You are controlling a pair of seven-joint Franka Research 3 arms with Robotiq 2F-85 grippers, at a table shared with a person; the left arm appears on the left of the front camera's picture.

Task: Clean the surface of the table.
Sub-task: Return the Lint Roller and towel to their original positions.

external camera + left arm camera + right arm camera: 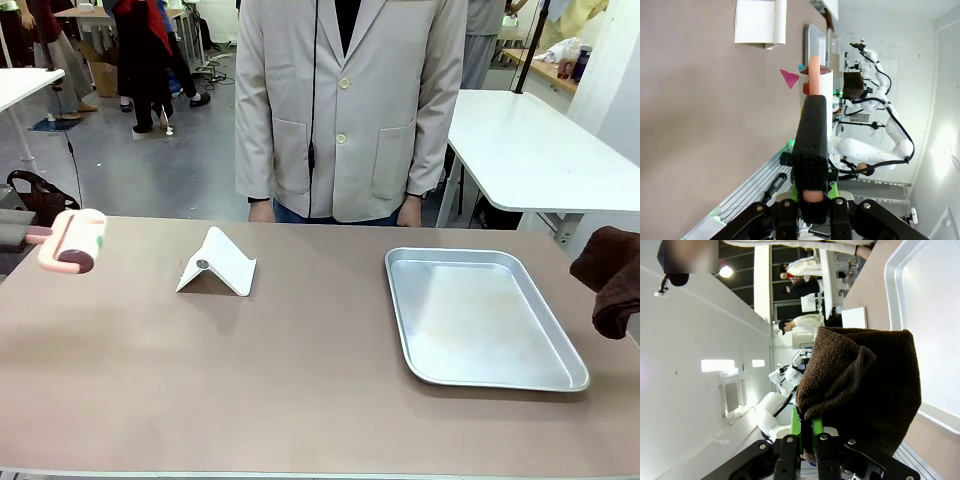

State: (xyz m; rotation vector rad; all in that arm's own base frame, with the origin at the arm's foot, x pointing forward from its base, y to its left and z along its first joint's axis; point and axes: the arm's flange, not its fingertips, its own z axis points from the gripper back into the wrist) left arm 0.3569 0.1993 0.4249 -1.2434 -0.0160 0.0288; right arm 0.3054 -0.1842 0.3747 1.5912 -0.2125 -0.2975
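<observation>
Brown cloth [860,385] is gripped by the right hand [807,435], a roller [80,240] by the left hand [812,192]. From the roller the table [300,380] lies at 3 o'clock.

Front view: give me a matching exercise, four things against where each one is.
Things:
1. lint roller
2. white folded stand
3. metal tray
4. brown cloth

Places:
a. far right edge of the picture
b. on the table, left of centre
c. far left edge of the picture
d. on the table, right of centre

Pairs: 1-c, 2-b, 3-d, 4-a
</observation>
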